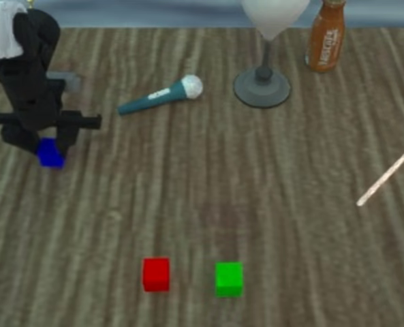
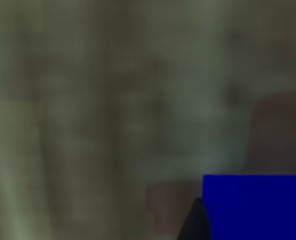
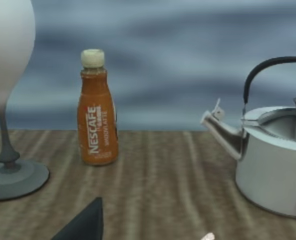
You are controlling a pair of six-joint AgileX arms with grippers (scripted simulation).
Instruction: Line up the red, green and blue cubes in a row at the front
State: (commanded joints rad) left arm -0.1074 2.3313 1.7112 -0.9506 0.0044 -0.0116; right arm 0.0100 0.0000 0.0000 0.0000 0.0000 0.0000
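**Blue cube under the left gripper, red and green waiting at the front**

The blue cube point(image 2: 255, 206) is filling the near corner of the left wrist view, one dark fingertip point(image 2: 193, 224) pressing against its side. From above, the left gripper point(image 1: 52, 144) is sitting low over this cube at the bench's point(image 1: 270, 191) left side, its fingers flanking the cube; whether they are actually clamping it cannot be told. The red cube point(image 1: 156, 274) and the green cube point(image 1: 229, 278) are lying well apart from the gripper, toward the front edge and to its right, side by side with a gap between them. The teal microphone point(image 1: 159, 95) is lying just beyond the gripper, to its right. The right gripper is showing only as a dark fingertip point(image 3: 85, 225) facing a Nescafé bottle point(image 3: 97, 117) and a metal kettle point(image 3: 272, 160).
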